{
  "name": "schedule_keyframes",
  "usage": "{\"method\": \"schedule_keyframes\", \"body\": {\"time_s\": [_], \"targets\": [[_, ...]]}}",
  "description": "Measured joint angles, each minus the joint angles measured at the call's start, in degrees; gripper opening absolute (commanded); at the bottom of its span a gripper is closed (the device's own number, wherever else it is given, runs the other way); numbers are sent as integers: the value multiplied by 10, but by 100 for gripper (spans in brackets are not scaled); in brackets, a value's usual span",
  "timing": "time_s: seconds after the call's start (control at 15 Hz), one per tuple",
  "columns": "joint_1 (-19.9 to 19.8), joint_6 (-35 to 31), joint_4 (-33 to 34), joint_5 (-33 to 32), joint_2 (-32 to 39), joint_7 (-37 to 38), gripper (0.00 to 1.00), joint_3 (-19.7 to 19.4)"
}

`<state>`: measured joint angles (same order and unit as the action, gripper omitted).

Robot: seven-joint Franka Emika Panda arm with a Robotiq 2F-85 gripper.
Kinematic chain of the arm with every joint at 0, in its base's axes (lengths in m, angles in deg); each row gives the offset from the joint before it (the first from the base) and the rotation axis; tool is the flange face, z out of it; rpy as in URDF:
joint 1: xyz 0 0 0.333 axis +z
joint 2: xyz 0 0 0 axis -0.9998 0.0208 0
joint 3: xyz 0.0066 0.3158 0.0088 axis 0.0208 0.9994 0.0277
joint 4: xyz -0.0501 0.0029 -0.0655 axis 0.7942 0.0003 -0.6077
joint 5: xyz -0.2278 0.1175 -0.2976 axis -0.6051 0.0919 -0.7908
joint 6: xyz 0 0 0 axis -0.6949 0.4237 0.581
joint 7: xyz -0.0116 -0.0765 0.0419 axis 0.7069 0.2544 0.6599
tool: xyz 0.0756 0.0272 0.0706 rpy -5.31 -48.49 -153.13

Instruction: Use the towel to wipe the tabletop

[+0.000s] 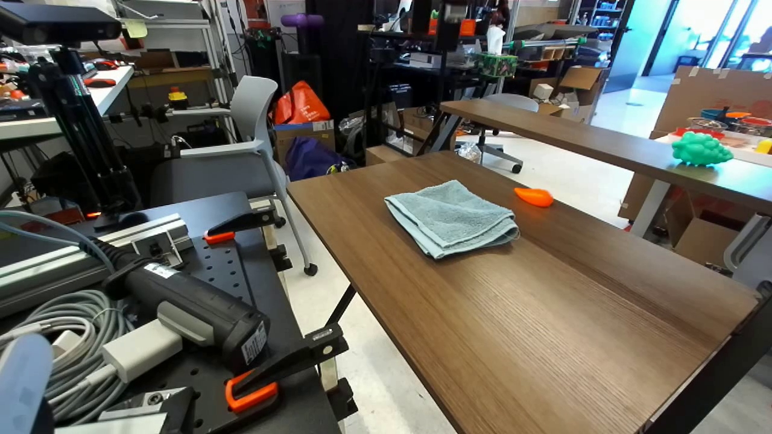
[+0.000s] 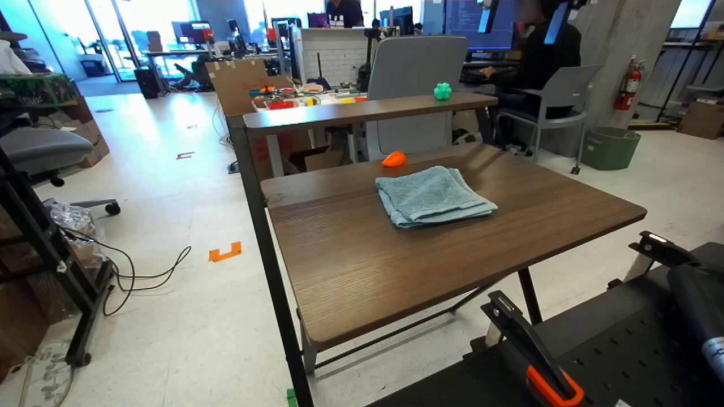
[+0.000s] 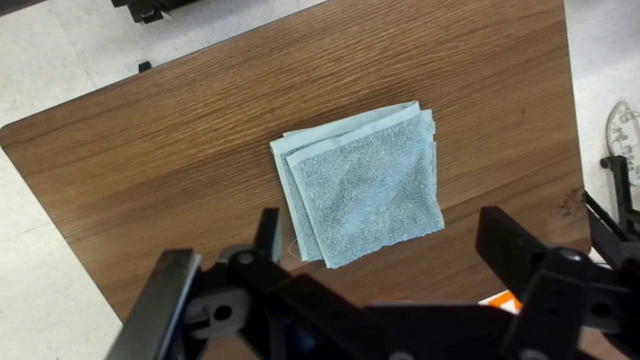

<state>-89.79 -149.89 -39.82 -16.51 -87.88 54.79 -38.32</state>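
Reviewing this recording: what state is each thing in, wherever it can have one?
Gripper: open, jaws wide apart, holding nothing.
Tabletop: dark speckled mark near one corner.
Towel: folded, layers slightly offset, lying on the tabletop.
Orange object: lying on the tabletop.
Green knobbly object: resting on the raised shelf.
Large monitor: lit.

I'd call this lab and office in one: clamps (image 1: 295, 361) and coiled cables (image 1: 90, 301) share a perforated black board (image 1: 223, 265) beside one long edge of the worktop (image 1: 543, 337); past a corner of the opposite edge a person (image 2: 551, 62) sits at a lit monitor (image 2: 466, 31).
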Motion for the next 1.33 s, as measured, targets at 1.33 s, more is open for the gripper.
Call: {"method": "schedule_keyframes", "body": {"time_s": [1.33], "targets": [[41, -90, 169, -6, 310, 127, 100, 0]]}}
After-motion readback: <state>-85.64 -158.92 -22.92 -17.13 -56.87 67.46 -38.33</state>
